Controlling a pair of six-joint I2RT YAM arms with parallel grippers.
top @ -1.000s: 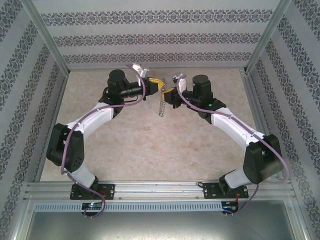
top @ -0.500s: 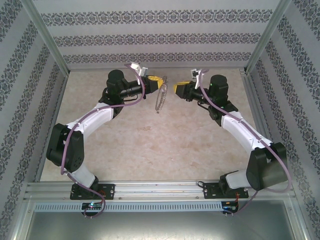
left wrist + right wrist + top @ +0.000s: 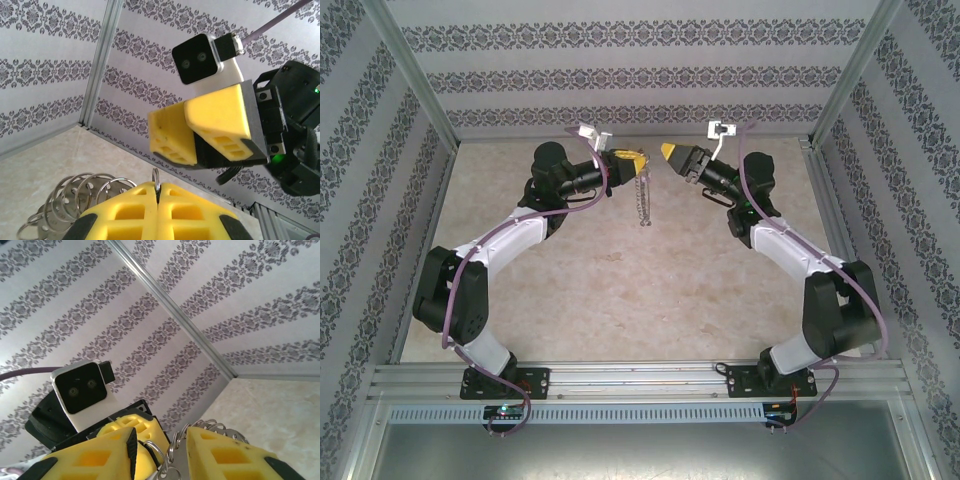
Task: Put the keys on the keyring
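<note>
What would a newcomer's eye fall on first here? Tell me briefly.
Two arms reach toward each other over the far part of the table. The left hand and right hand, both with bright yellow fingers, nearly meet tip to tip. From the shut left hand dangles the keyring, a chain of silvery rings hanging between them.

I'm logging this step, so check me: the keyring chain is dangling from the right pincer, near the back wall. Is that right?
Not quite. The keyring chain dangles from the left pincer, which is shut on one of its rings. It does not dangle from the right pincer, which stands open opposite. The top external view shows this. The rest holds: it hangs near the back wall.
</note>
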